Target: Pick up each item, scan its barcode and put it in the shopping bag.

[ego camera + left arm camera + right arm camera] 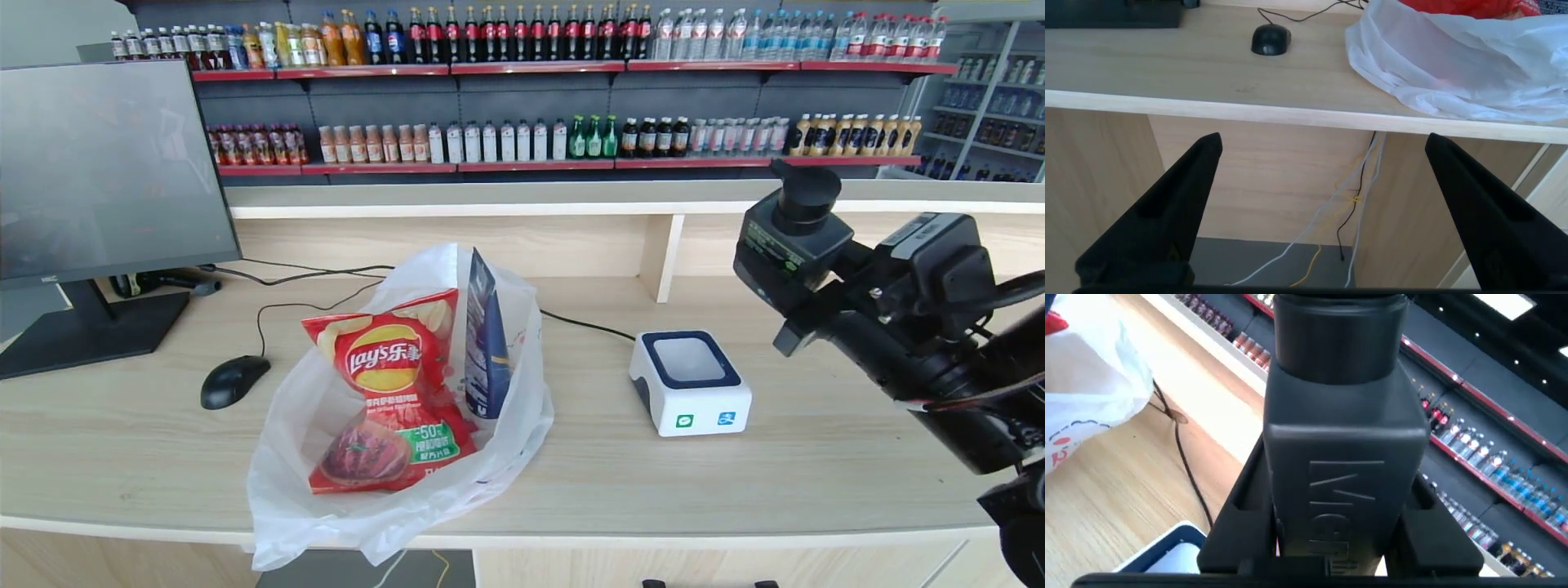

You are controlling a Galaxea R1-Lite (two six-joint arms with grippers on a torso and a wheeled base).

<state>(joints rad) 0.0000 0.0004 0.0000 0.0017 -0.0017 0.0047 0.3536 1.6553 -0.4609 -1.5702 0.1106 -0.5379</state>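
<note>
White plastic shopping bag [367, 506] lies open on the wooden counter [735, 482], left of centre, its mouth slumped toward the near edge

Done so far, as judged from how things lie:
- red crisp packet [384, 384] inside the bag, leaning face up
- blue pouch [486, 351] inside the bag, upright, just right of the crisp packet and touching it

Left to do, as judged:
- dark grey bottle [796, 233] with a black cap is pinched in the right hand [824, 302], held up in the air to the right of the scanner [690, 384] and well apart from the bag
- whether its barcode has been read cannot be told; it is not over the scanner window, so I take the scan as the step at hand, then the carry left to the bag
- roughly two thirds along, if the bottle is the last item

Left hand [1323, 147]: fingers spread wide, nothing between them, low in front of the counter's near edge, a little above the top

Counts:
- items: three (two bagged, one held)
- shopping bags: one
- scanners: one, white with a dark blue rim, right of the bag
- computer mice: one [234, 380], left of the bag
- monitors: one [106, 171], far left

Shelves of drinks behind, not counted
</note>
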